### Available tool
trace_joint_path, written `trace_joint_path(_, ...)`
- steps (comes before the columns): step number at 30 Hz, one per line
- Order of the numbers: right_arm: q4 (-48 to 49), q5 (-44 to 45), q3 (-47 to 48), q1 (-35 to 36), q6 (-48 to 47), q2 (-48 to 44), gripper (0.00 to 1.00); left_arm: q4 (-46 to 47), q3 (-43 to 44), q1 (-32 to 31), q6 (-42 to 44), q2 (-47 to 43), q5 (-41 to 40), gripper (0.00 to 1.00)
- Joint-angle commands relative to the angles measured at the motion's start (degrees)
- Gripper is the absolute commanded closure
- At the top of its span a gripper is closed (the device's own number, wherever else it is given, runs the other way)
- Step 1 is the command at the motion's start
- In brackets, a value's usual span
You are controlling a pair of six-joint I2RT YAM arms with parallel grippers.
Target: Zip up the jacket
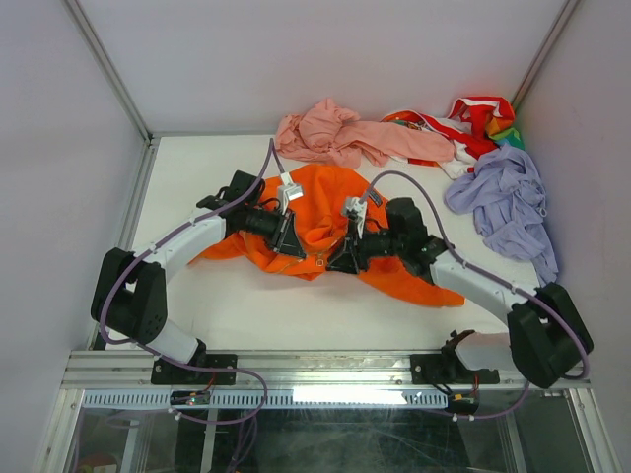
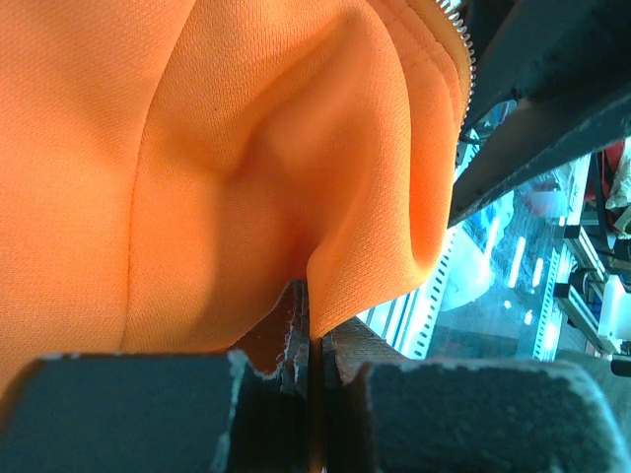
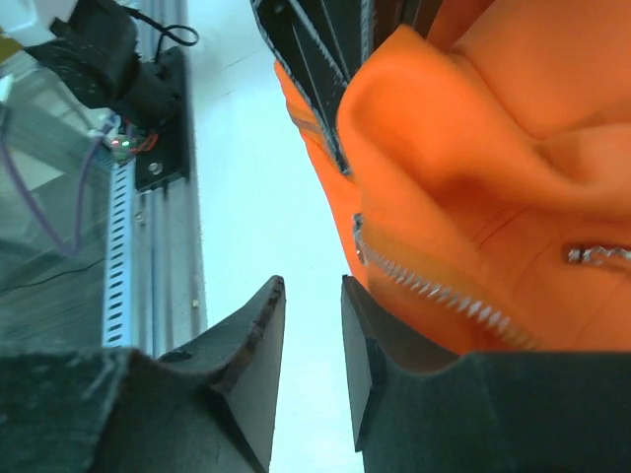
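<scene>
The orange jacket [image 1: 320,212] lies crumpled in the middle of the white table. My left gripper [image 1: 293,244] is at its left front part. In the left wrist view it [image 2: 314,325] is shut on a fold of the orange fabric [image 2: 227,168], with zipper teeth [image 2: 459,34] at the top right. My right gripper [image 1: 342,260] is at the jacket's front hem. In the right wrist view it [image 3: 314,296] is open by a narrow gap with only bare table between the jaws. The jacket's edge and its zipper teeth [image 3: 444,296] lie against the right finger [image 3: 370,345]. A metal zipper pull [image 3: 596,254] shows at the right.
A pale pink garment [image 1: 340,133] lies behind the jacket. A lilac garment [image 1: 503,202] lies at the right, and red, white and coloured clothes [image 1: 473,120] in the back right corner. A metal rail [image 1: 325,367] runs along the near edge. Walls enclose the table.
</scene>
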Motion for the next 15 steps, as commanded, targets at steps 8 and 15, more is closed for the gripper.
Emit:
trace_joint_path(8, 25.16, 50.07, -16.08, 17.94, 6.34, -14.82, 0.66, 1.53, 0.49, 0.70, -2.48, -2.38, 0.18, 1.00)
trace_joint_path(15, 32.69, 61.42, -16.05, 24.51, 8.11, -8.08, 0.67, 1.54, -0.01, 0.69, -3.54, -2.60, -0.08, 1.00)
